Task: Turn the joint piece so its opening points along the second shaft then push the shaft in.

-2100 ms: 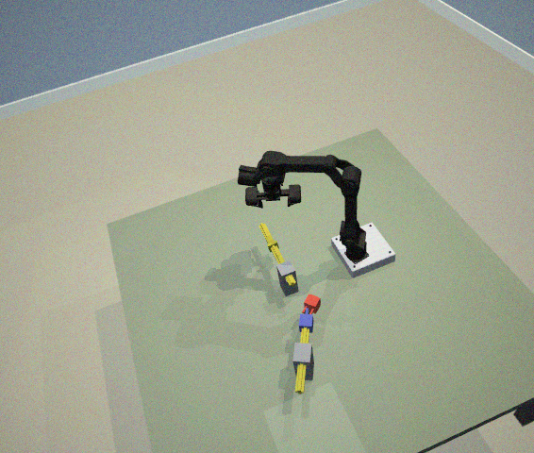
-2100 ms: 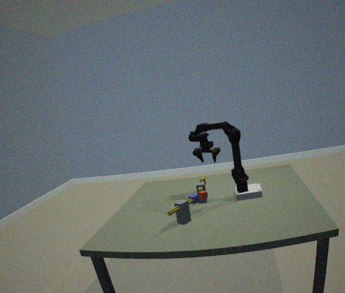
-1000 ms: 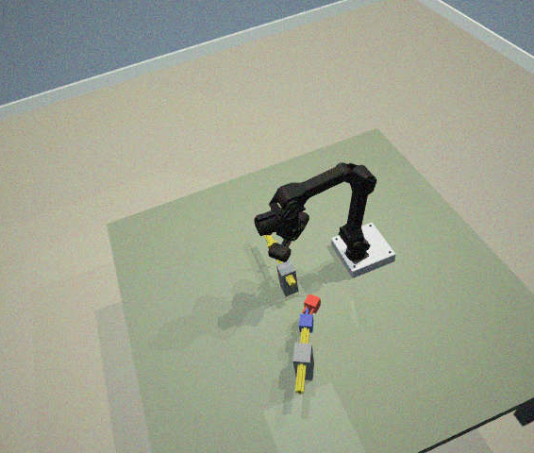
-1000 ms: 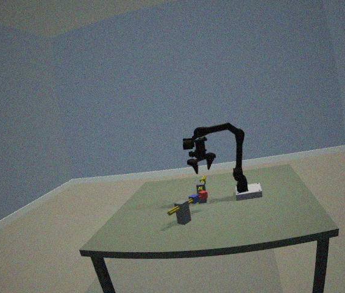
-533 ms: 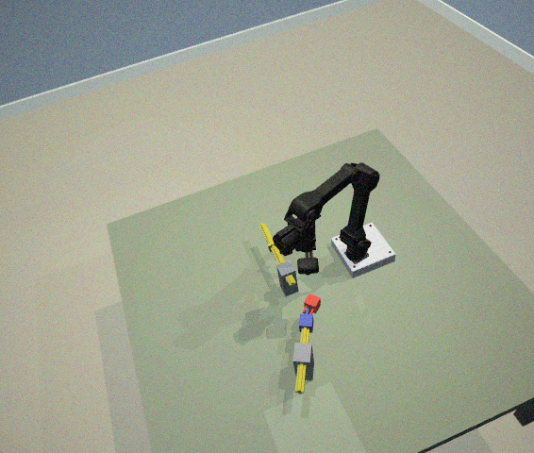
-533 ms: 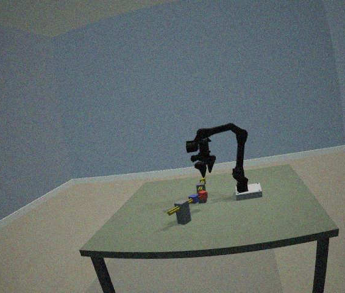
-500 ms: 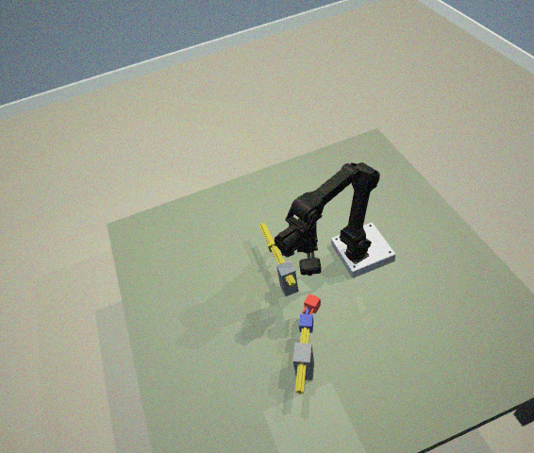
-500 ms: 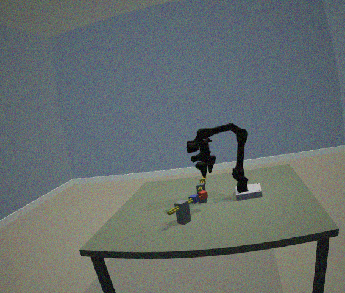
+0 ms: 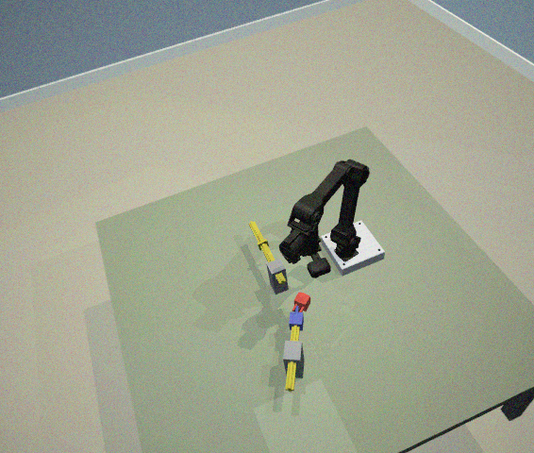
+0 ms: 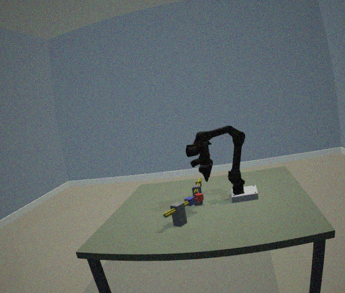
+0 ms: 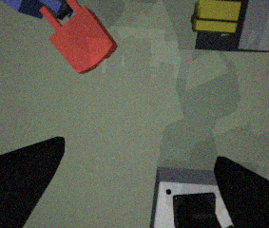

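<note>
The red joint piece (image 9: 301,301) (image 10: 198,198) (image 11: 83,43) hangs on the blue fork (image 9: 296,319) (image 10: 189,201) of the fixed yellow shaft (image 9: 291,377) (image 10: 168,213). It leans toward the robot base side, not in line with the second shaft. That yellow second shaft (image 9: 257,235) (image 10: 199,180) (image 11: 217,13) runs through its grey block (image 9: 276,280) (image 11: 267,24), its near end poking out a little, apart from the red piece. My gripper (image 11: 140,153) is open and empty above the table; in the wrist view the red piece lies ahead of the left finger. The red piece's opening cannot be made out.
The fixed shaft's grey block (image 9: 292,351) (image 10: 179,217) stands on the side away from the second shaft. The white base plate (image 9: 372,254) (image 10: 245,197) (image 11: 163,209) of the arm is to the right of both shafts in the top and exterior views. A collar (image 9: 262,243) sits on the second shaft.
</note>
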Robot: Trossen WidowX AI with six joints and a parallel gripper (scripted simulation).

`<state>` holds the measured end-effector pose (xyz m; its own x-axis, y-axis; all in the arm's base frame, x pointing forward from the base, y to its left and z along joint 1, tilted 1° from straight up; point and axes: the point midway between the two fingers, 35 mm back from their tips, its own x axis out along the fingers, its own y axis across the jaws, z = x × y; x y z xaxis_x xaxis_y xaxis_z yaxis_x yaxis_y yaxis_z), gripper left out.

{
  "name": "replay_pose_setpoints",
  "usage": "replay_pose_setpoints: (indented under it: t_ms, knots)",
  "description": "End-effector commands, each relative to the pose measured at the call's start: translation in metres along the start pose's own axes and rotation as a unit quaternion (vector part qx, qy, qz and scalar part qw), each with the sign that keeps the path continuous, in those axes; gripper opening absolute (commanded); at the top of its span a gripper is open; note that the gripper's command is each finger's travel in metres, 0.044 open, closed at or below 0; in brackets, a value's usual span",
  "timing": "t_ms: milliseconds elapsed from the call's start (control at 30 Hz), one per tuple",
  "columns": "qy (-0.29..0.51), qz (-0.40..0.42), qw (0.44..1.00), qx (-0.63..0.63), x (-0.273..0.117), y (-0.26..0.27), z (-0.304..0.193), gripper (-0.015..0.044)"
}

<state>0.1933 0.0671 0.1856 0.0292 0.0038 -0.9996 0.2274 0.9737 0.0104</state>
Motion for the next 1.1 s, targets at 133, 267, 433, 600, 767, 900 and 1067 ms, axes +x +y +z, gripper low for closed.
replay_pose_setpoints:
  t_ms: [133,267,433,600,767,900,1067]
  knots:
    - [0.001,0.004,0.995,0.101,0.002,0.0009,-0.0012,0.044]
    - [0.001,0.004,0.987,0.16,0.003,0.0009,-0.0012,0.044]
    - [0.0,0.006,0.972,0.234,0.0042,0.0008,-0.0012,0.044]
    - [0.0,0.007,0.952,0.306,0.0055,0.0008,-0.0013,0.044]
    - [0.0,0.008,0.926,0.377,0.0067,0.0007,-0.0013,0.044]
    - [0.0,0.009,0.902,0.432,0.0077,0.0006,-0.0013,0.044]
    - [0.0,0.01,0.867,0.498,0.009,0.0006,-0.0014,0.044]
